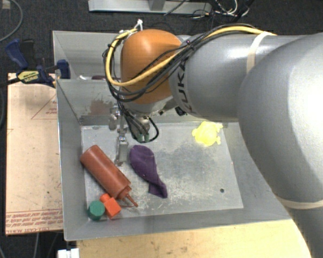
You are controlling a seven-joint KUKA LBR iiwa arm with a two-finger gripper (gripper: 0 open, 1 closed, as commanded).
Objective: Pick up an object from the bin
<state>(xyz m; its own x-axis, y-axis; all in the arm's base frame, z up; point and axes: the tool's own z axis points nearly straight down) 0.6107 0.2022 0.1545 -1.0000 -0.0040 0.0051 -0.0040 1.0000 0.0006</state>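
The arm [269,106] is reaching in from the right, its orange cover [148,63] wrapped in yellow and black cables [112,71]. The gripper [128,147] is hanging low over the left half of the grey bin [70,144], and whether it is spread or pressed together cannot be told. Just below it, a purple soft thing [146,168] is lying slantwise on the floor. Just to its left, a brown bottle [105,172] is lying with its nozzle pointing toward the near wall. A green cap [96,210] and an orange block [112,205] are sitting side by side at the bottle's nozzle end. A yellow lump [207,134] is resting well apart, farther right. The bin's metal floor is looking scuffed and dulled (most of all in the middle). Outside, dark carpet [43,15] is lying behind the bin, with loose wires [226,1] trailing beyond the far wall.
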